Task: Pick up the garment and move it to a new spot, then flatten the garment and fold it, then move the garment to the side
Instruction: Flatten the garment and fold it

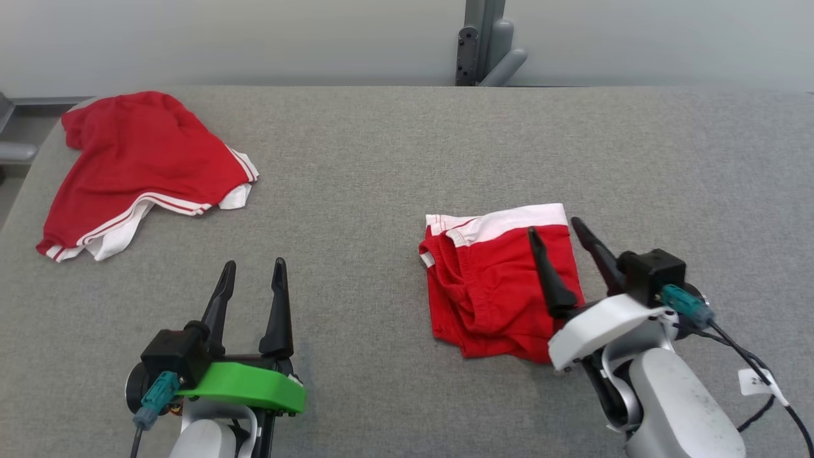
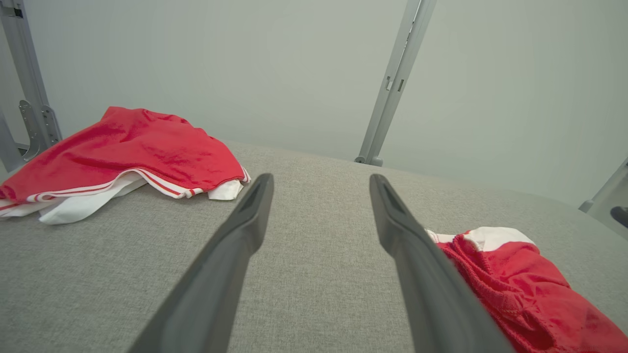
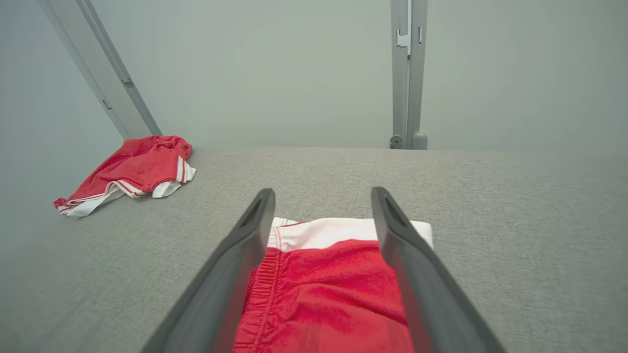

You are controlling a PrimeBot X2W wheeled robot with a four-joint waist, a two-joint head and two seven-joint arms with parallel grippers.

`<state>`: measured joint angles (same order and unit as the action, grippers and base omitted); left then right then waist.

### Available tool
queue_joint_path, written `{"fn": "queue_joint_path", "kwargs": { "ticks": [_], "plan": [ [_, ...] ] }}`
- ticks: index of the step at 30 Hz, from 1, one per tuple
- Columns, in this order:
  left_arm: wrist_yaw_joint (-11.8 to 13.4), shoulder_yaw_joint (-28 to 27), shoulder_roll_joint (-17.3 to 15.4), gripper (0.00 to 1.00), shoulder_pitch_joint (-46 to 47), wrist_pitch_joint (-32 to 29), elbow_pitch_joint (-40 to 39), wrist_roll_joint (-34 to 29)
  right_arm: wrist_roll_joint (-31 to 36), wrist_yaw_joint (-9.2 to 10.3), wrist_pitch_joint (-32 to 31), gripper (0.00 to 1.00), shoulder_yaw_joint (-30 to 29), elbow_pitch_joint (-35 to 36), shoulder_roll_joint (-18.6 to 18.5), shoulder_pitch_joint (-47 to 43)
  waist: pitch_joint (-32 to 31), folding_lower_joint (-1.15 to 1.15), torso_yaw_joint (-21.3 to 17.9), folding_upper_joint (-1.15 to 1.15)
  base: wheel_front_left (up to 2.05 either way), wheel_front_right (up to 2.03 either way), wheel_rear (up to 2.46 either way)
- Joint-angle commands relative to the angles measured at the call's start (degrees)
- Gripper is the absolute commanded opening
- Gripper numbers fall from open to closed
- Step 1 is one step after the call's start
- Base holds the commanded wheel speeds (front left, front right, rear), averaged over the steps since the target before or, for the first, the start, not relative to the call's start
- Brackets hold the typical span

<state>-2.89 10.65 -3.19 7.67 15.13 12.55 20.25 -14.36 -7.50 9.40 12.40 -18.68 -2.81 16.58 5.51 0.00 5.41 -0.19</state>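
Folded shorts [image 1: 489,299] lie directly beneath the right gripper [image 1: 554,227], its fingers apart and holding nothing. The left gripper [image 1: 254,263], likewise spread, stands well off.

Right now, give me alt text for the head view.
The right hand is open over a folded red garment with a white band, right of centre on a grey table. The left hand is open over bare table at lower left, and a second red garment with white trim lies rumpled at the far left.
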Motion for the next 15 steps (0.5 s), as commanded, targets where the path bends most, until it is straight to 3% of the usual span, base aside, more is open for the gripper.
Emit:
{"fn": "queue_joint_path", "kwargs": {
  "ticks": [1, 7, 15],
  "plan": [
    [0.4, -0.2, 0.0, 1.00, -0.9, 0.0, -0.2, -0.6, 1.0, 0.02, 0.8, 1.00, -2.0, 1.1, -0.2, -1.6, -0.8, 0.00, -1.4, 0.19, 0.00, 0.00, 0.00],
    [1.0, -1.1, -0.1, 1.00, -1.8, 0.0, -0.6, -1.2, 5.8, 0.02, 2.0, 1.00, -10.9, 7.2, -0.1, -6.5, -1.8, 0.00, -3.5, 0.19, 0.00, 0.00, 0.00],
    [2.6, -3.6, -0.8, 1.00, -6.0, 0.0, -1.5, -1.3, 6.9, 0.02, 2.1, 1.00, -14.3, 13.4, -0.1, -12.7, -3.0, 0.00, -5.7, 0.19, 0.00, 0.00, 0.00]
  ]
}}
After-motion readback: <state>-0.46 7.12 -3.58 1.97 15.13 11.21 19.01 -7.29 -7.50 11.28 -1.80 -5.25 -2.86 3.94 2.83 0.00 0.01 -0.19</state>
